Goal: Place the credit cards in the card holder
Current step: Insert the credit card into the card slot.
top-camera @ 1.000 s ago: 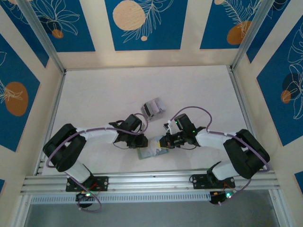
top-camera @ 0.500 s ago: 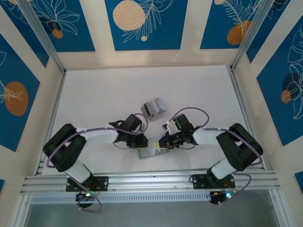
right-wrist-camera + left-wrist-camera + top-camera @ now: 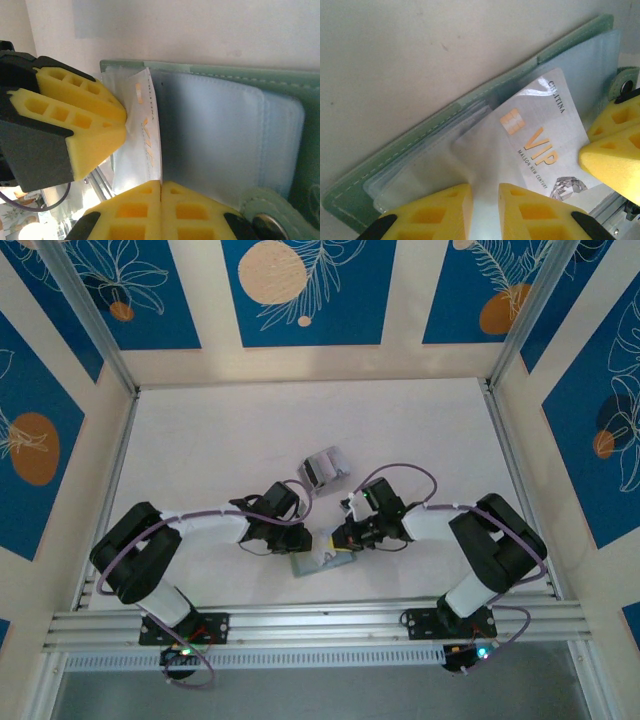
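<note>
The right gripper (image 3: 161,189) has its jaws pressed together on the trailing edge of a pale VIP credit card (image 3: 540,145), gripping it thin and flat so that the leading end can slide edge-first into a pocket. The left gripper (image 3: 485,194) stands opposite with its jaws nearly closed, over but not pinching the film of a clear plastic sleeve (image 3: 470,160). Pinching it would lift the pocket mouth and keep the holder from skating away under the push. The card's chip end lies at or just inside that sleeve. How deep it sits is hard to tell through the film. The sage-green card holder (image 3: 415,142) lies open and flat on the white table (image 3: 420,50), with its snap tab (image 3: 260,220) beside the right fingers. Farther back on the table, a pale grey-white stack (image 3: 324,467) sits well apart, possibly more cards waiting.
</note>
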Tool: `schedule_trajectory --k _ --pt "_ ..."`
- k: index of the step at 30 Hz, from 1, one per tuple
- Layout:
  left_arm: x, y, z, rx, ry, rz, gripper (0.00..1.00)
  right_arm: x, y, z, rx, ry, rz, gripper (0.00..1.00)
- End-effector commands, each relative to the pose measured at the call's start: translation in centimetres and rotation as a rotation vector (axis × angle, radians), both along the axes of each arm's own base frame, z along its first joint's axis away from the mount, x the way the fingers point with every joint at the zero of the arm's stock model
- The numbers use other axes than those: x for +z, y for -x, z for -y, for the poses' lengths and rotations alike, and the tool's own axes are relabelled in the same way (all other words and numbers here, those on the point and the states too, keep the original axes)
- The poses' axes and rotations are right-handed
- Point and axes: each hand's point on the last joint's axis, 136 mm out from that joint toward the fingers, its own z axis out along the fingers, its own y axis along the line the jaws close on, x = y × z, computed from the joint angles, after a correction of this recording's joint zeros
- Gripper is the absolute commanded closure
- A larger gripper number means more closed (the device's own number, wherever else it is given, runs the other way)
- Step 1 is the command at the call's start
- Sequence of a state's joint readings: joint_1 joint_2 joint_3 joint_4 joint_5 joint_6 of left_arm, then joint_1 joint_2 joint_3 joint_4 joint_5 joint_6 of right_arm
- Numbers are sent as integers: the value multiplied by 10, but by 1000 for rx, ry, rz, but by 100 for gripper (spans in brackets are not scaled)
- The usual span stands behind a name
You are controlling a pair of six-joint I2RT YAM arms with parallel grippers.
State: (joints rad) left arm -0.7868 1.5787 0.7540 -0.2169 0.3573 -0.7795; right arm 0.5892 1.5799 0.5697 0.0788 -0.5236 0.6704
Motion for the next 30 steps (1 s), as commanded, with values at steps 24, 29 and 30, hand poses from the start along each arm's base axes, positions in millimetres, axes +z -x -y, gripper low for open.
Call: schedule_trajectory --k 24,29,30 --pt "38 -1 0 71 236 -66 76 -14 4 -19 13 42 -58 100" --pt "36 0 -33 122 147 -41 78 -15 4 -20 16 52 -58 100" --pt "32 3 -42 122 103 -36 80 -15 4 -20 17 53 -60 100"
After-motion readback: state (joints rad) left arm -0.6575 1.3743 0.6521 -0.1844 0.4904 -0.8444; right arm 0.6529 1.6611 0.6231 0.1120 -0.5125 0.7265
